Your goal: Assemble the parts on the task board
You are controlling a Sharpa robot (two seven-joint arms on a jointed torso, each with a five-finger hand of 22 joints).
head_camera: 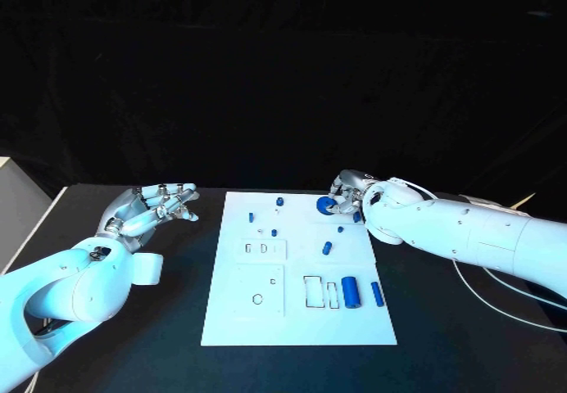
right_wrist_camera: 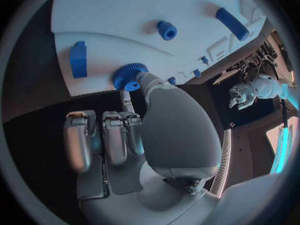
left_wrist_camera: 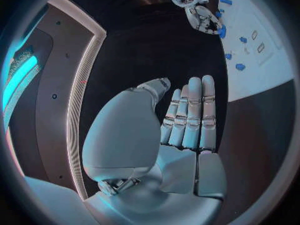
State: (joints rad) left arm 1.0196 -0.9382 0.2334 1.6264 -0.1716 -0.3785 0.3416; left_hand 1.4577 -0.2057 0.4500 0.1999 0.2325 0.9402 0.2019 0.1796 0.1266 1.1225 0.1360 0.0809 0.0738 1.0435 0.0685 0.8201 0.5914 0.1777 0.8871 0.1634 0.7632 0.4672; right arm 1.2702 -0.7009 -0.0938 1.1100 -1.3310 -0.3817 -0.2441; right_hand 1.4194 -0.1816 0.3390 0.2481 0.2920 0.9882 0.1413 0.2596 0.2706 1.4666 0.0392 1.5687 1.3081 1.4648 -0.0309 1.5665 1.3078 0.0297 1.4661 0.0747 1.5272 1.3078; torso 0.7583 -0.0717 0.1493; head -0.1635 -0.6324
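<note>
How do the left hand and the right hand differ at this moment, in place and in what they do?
The left hand is beside the task board, over the black table, while the right hand is at the board's far edge. The left hand holds nothing, its fingers straight and side by side; the right hand touches a round blue gear with its fingertips. Both are silver hands on white arms.

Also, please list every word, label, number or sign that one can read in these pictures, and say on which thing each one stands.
No readable text: none can be made out on any thing in these views.
task board: outlined recesses only, no letters or numbers that can be read.
blue parts, such as the toothed wheel: plain, no marking seen.
left hand and right hand: no label legible.
</note>
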